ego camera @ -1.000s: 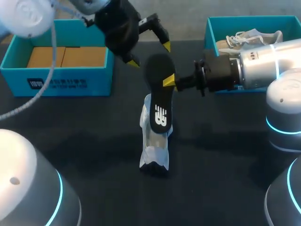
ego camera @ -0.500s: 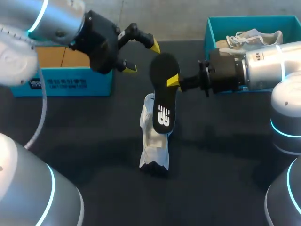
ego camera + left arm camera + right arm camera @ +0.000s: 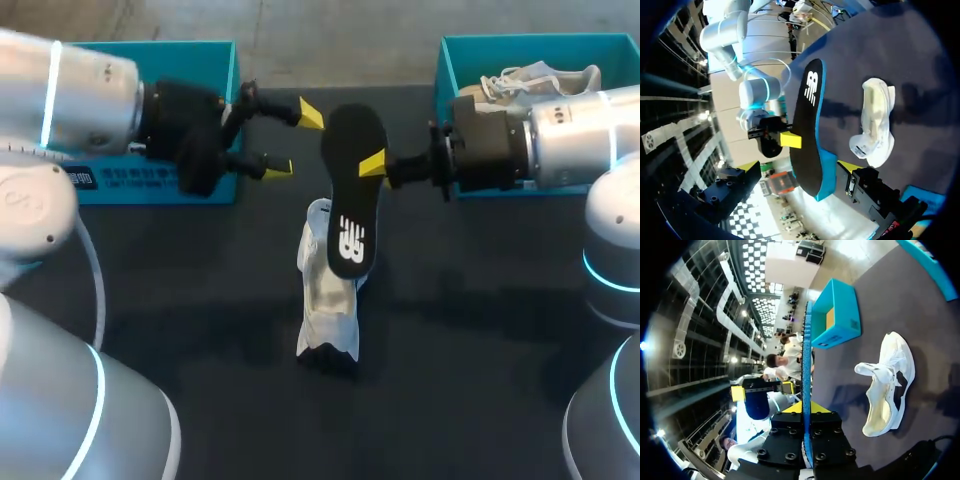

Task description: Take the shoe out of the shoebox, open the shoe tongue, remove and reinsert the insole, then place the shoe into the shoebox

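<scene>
right claw [image 3: 375, 165] is clamping the insole [image 3: 352, 205] above the shoe [image 3: 325, 310]; left claw [image 3: 294, 141] is hanging wide open, empty, just beside the insole.

The insole [image 3: 352, 190], pinched by the right gripper [image 3: 365, 165], hangs over the far end of the shoe [image 3: 327, 300] and blocks access from above. A small gap separates it from the spread fingers of the left gripper [image 3: 294, 141] on its left. Bare table [image 3: 180, 280] lies left, right and near of the shoe, while the left box [image 3: 150, 182] and right box [image 3: 448, 62] close off the far corners.
</scene>
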Controlling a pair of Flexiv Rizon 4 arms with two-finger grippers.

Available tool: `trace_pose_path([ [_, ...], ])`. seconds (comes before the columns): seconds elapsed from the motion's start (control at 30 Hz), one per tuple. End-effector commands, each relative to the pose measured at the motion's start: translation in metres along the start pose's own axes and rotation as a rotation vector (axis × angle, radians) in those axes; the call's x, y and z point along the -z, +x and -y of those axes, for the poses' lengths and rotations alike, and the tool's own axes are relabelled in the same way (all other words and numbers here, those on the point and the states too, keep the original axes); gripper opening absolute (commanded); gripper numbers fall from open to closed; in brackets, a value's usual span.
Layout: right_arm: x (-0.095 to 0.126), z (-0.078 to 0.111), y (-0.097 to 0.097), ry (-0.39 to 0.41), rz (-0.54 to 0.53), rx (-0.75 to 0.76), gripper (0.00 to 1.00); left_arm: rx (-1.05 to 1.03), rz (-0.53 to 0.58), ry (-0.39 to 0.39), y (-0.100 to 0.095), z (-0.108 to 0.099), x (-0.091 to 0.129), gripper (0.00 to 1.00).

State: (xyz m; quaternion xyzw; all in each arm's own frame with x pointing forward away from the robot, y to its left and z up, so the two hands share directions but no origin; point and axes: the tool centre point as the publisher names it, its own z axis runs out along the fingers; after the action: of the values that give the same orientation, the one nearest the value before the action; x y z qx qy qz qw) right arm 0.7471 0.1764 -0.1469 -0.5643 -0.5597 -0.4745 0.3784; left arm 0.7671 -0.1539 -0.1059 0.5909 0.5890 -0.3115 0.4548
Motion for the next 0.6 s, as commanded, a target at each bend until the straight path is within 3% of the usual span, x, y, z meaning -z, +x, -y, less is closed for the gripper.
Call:
trace_pose_path([
  [0.03, 0.000, -0.001, 0.006, 0.001, -0.047, -0.002, 0.00, -0.005, 0.304, -0.005, 0.007, 0.004, 0.002, 1.00],
  [0.3, -0.006, -0.001, 0.020, 0.033, -0.236, -0.022, 0.00, -0.009, 0.400, -0.015, 0.010, 0.008, -0.005, 1.00],
  [0.6, -0.018, 0.005, 0.030, 0.041, -0.231, -0.026, 0.00, -0.013, 0.442, -0.043, 0.007, 0.004, -0.013, 1.00],
])
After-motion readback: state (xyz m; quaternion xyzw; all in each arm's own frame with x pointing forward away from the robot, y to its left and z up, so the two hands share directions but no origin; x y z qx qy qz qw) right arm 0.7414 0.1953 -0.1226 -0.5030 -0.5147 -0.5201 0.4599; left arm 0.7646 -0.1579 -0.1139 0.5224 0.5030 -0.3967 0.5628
